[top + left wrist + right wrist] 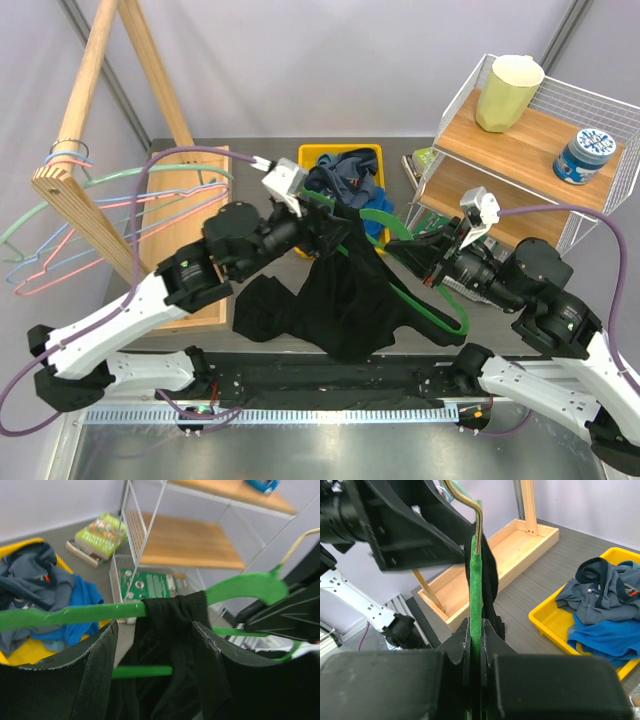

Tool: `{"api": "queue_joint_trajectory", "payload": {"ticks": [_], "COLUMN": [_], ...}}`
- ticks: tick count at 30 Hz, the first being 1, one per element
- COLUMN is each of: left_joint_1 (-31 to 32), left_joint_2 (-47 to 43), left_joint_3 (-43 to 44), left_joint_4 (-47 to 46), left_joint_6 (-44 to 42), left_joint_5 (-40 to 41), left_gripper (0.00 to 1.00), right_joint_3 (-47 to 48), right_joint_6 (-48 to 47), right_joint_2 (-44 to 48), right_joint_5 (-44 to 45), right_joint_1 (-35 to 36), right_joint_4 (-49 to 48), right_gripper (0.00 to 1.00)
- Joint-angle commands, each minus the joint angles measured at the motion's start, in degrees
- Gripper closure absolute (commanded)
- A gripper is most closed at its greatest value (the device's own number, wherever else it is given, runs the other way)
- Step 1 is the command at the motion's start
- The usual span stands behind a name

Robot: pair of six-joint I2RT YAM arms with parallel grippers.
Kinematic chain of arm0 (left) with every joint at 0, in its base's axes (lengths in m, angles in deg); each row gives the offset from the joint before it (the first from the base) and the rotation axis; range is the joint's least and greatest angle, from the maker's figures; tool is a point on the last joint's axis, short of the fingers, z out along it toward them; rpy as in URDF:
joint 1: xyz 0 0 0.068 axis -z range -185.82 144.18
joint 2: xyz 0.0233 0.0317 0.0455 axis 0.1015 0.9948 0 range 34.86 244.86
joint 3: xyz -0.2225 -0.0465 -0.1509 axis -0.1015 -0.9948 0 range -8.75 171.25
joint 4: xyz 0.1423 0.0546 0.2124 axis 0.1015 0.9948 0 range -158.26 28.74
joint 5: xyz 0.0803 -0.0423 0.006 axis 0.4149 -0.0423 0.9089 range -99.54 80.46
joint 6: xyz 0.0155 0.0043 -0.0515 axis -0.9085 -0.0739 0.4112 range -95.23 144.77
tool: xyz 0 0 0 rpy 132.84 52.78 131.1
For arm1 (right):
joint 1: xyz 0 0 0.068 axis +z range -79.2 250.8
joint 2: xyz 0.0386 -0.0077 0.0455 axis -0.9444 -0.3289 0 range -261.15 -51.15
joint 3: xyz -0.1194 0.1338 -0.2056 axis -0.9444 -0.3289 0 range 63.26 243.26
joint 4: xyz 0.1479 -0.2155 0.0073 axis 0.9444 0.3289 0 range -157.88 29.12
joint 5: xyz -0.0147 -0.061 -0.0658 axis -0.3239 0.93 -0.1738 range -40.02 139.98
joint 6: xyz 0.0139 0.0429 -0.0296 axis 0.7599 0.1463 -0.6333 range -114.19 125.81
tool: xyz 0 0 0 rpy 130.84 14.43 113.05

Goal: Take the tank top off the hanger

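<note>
Both arms meet above the bench (252, 166): my right end effector (476, 630) pinches the hanger (475, 580) edge-on; my left end effector (155, 632) stands spread around a strap of the tank top (340, 300), which drapes onto the bench's near edge.

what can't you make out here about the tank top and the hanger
- Left wrist view: a strap of the black fabric tank top hangs between the left hand fingers. It is dark on dark, so contact is unclear.
- Top view: the tank top covers much of the green plastic hanger, so any second strap is hidden.
- Right wrist view: the right hand blocks the hanger below its grip.
- Top view: the round blue tin label is too small to read.
</note>
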Motion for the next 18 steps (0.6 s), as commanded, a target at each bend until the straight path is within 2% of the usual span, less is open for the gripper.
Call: {"api": "queue_joint_trajectory", "payload": {"ticks": [1, 7, 12, 16, 18], "left_joint_1": [0.2, 1.9, 2.3, 2.3, 2.3], "left_joint_2": [2.3, 3.5, 4.3, 3.6, 2.7], "left_joint_3": [1.4, 0.6, 0.4, -0.2, -0.7], "left_joint_4": [-2.4, -3.3, -3.1, -3.9, -5.3], "left_joint_6": [0.4, -2.0, -2.7, -2.4, -2.3], "left_joint_5": [0.1, 4.1, 4.8, 0.5, -1.8], "left_gripper": [0.39, 0.37, 0.41, 0.40, 0.43], "right_joint_3": [-0.3, -2.7, -3.3, -3.7, -3.6], "right_joint_6": [-0.7, 0.0, 0.3, 0.3, 0.3], "right_joint_2": [1.6, 2.7, 3.1, 3.8, 3.8], "right_joint_5": [3.3, 2.4, 1.4, 1.5, 1.6], "right_joint_1": [0.3, 0.3, 0.3, 0.3, 0.3], "right_joint_4": [-3.8, -6.3, -7.4, -7.5, -7.0], "right_gripper": [0.99, 0.99, 0.99, 0.99, 0.99]}}
